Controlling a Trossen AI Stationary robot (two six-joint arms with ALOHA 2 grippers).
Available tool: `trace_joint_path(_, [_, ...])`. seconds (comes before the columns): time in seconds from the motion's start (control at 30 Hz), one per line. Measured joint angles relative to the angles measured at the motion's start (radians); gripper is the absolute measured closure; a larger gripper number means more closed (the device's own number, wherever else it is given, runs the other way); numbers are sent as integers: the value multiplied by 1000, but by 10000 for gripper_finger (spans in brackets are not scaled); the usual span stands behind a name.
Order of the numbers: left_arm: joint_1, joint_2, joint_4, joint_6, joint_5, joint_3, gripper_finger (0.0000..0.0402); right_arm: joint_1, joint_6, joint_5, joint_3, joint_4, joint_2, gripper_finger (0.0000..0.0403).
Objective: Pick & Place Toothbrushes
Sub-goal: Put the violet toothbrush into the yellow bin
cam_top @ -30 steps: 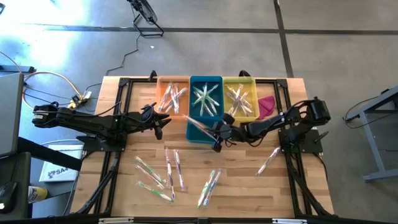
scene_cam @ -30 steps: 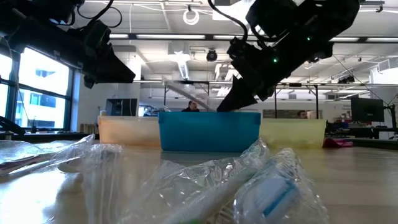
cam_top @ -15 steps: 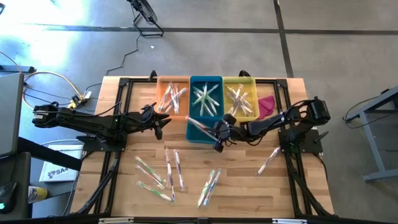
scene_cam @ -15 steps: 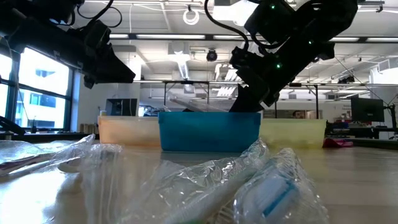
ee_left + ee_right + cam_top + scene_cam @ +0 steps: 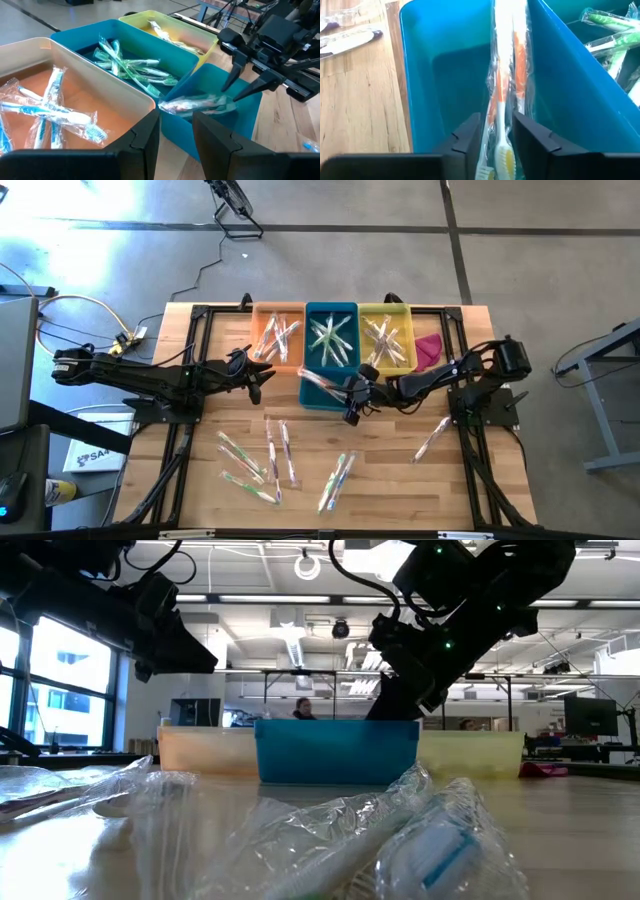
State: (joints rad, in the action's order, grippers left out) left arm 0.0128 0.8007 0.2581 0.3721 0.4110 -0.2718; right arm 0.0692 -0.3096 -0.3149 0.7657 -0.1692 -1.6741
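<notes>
An orange-and-white toothbrush [image 5: 503,75] in a clear wrapper lies slanted inside the near blue bin [image 5: 310,402]. Its far end leans on the bin's rim [image 5: 167,106]. My right gripper [image 5: 496,135] hangs open over that bin, pointing down at a slant. Its fingers stand on either side of the wrapper's near end. My left gripper [image 5: 176,130] waits open with nothing between its fingers, above the table beside the orange bin [image 5: 262,340]. Wrapped toothbrushes fill the orange bin, the far blue bin [image 5: 331,307] and the yellow bin [image 5: 384,307]. Several more toothbrushes [image 5: 250,465] lie on the table.
Loose wrapped toothbrushes [image 5: 432,438] lie near the table's front edge [image 5: 338,480] and near the right arm's base. A pink cloth [image 5: 428,350] lies right of the yellow bin. Crumpled wrappers [image 5: 400,830] fill the front of the low view. People show in the room behind.
The orange-and-white toothbrush stuck up above the near blue bin a second ago. It has since sunk into the bin and no longer shows above the rim in the low view. My right gripper has stayed over the bin.
</notes>
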Motion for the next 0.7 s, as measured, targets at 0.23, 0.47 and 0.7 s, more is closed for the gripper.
trace_joint_path(0.23, [0,0,0,0,0,0,289,1,47,3,0,-34,32,255])
trace_joint_path(0.47, [0,0,0,0,0,0,289,1,53,5,0,-58,135,270])
trace_joint_path(0.7, [0,0,0,0,0,0,289,1,53,21,0,-57,201,292])
